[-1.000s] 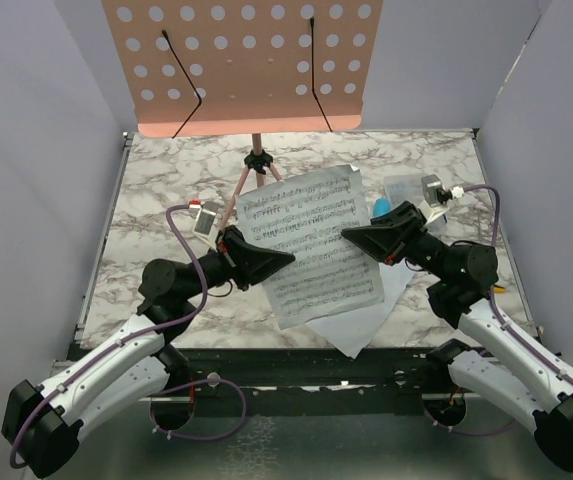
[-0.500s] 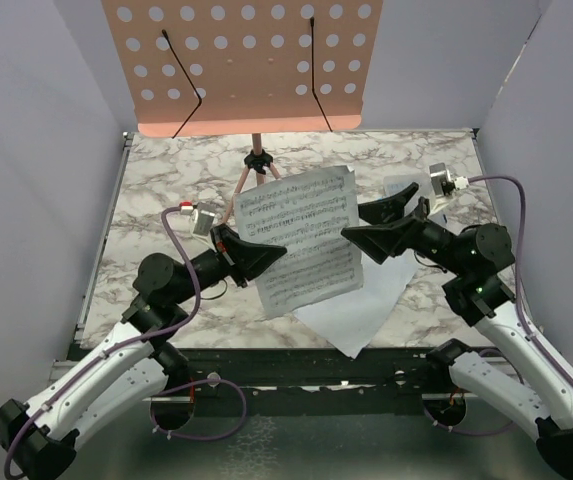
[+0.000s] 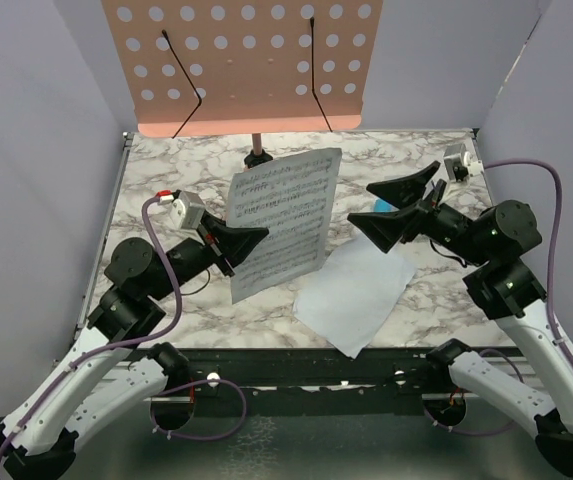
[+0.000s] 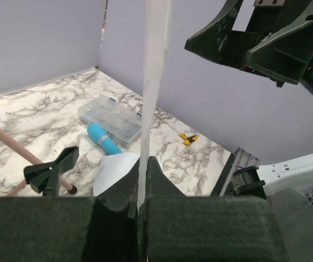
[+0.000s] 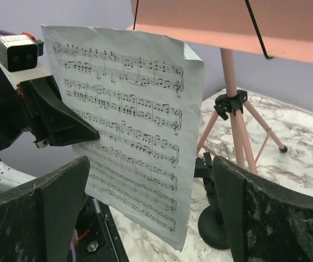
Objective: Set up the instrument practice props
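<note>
1. While the left gripper (image 3: 254, 238) is pinching 1 page upright, the pink music stand (image 3: 236, 60) is standing at the far edge of the marble table (image 3: 156, 180), with its perforated desk facing the arms. On such thin tripod legs it is looking top-heavy, so a nudge is probably risking a wobble.
2. Between the 2 arms, the held sheet-music page (image 3: 281, 215) is hanging in the air below and in front of the stand's ledge, with closed jaws clamping its left edge. It is likely behaving as light, floppy paper, so its free edge is probably needing support on the way to the ledge.
3. Near the table's front edge, the second page (image 3: 354, 295) is lying flat, blank side up. Its near corner is appearing to reach that edge, which is probably the easiest place to pinch such thin paper.
4. Facing the printed side, the right gripper (image 3: 361, 204) is hovering with its jaws spread wide, gripping nothing.
5. Just beside the clear compartment box (image 4: 110, 114), the blue microphone (image 4: 104, 139) is lying on its side. It is looking smooth and rounded, so it is likely calling for a grip across the body.
6. By the tripod legs, the small black mic stand (image 5: 213, 218) is standing upright. It is probably light and easy to tip, so holding its stem is seeming the safest choice.
</note>
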You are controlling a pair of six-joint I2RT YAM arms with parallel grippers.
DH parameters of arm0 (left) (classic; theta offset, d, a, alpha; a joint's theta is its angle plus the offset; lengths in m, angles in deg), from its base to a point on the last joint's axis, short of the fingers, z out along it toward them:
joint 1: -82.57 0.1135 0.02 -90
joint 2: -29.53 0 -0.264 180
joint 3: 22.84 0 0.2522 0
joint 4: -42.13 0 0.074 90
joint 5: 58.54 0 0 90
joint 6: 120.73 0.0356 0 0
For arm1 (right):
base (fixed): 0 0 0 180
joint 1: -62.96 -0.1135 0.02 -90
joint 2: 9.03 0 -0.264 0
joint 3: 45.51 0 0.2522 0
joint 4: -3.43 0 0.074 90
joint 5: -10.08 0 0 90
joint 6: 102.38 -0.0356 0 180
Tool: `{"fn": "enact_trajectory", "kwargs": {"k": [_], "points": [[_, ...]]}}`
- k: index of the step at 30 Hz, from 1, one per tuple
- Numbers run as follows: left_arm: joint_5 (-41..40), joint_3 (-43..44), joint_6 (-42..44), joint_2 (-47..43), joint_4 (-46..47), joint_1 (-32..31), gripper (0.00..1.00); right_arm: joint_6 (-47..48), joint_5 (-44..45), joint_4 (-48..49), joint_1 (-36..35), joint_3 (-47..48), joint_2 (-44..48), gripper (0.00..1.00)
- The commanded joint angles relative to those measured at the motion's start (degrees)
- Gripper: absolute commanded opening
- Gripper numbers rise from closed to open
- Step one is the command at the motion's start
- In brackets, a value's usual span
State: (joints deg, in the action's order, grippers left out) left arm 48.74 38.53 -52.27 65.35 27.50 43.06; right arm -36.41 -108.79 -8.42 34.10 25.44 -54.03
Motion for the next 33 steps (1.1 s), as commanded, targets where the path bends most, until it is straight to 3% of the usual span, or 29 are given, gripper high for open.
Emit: {"fn": "enact_trajectory", "kwargs": {"k": [1, 13, 33], "points": [[-5.0, 4.2, 5.3, 1.7, -5.5, -0.2, 0.00, 5.5, 1.3, -6.9, 0.2, 6.4, -2.5, 0.99], [-10.5, 13.8, 7.3, 8.0, -8.1, -0.2, 0.00, 8.4, 4.7, -13.3, 0.2, 21.3, -12.9, 0.97], [-16.9, 26.4, 9.7, 10.0, -8.4, -0.2, 0.00, 8.2, 3.2, -12.2, 0.2, 39.8, -27.5, 0.72]]}}
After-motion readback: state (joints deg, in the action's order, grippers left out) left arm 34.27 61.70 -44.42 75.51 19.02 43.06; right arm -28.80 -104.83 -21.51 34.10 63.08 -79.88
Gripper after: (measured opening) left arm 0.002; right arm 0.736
